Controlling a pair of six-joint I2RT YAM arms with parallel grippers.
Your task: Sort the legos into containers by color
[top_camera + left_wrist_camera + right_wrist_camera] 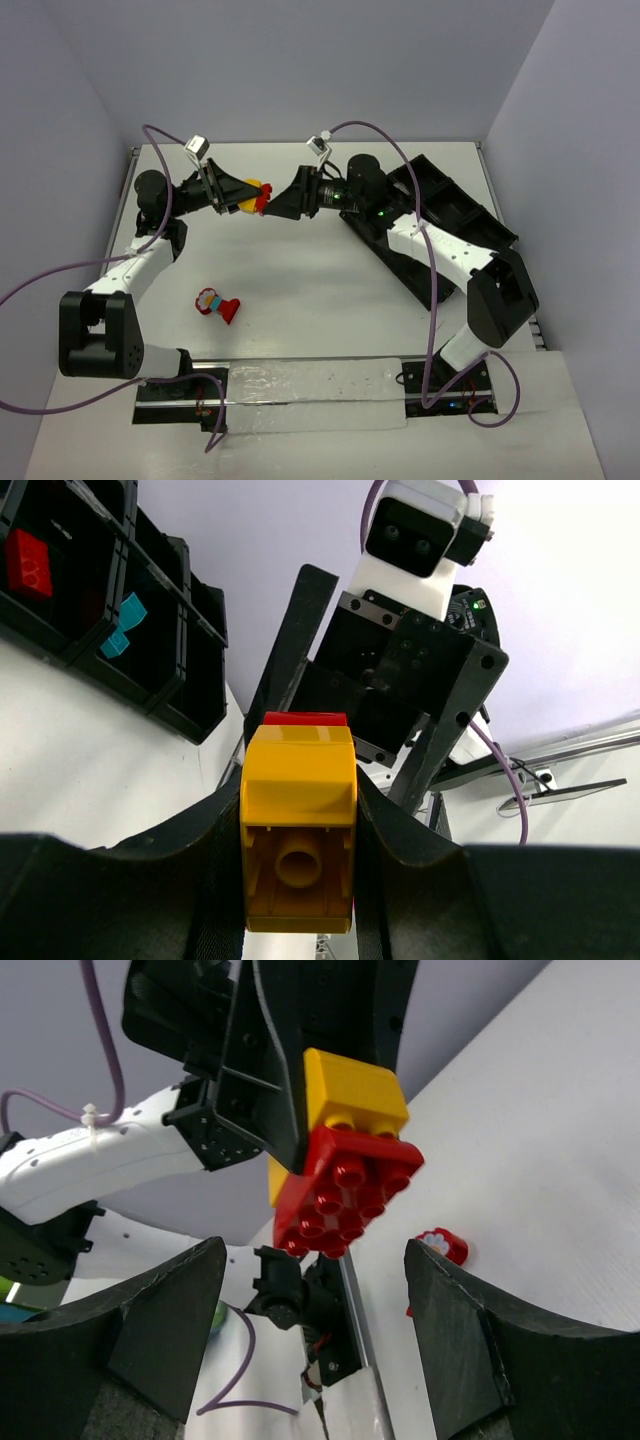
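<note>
My left gripper is shut on a yellow lego that has a red lego stuck to its far end. The clump hangs above the table's back middle. My right gripper faces it, open, with its fingers on either side of the red lego and not touching it. A second clump of red, yellow and cyan legos lies on the table, front left. The containers are compartments of a black tray at the right, one holding a red lego, another holding cyan legos.
The two arms meet nose to nose over the back of the white table. The right arm lies across the tray. Purple cables loop from both arms. Grey walls close in the table's back and sides.
</note>
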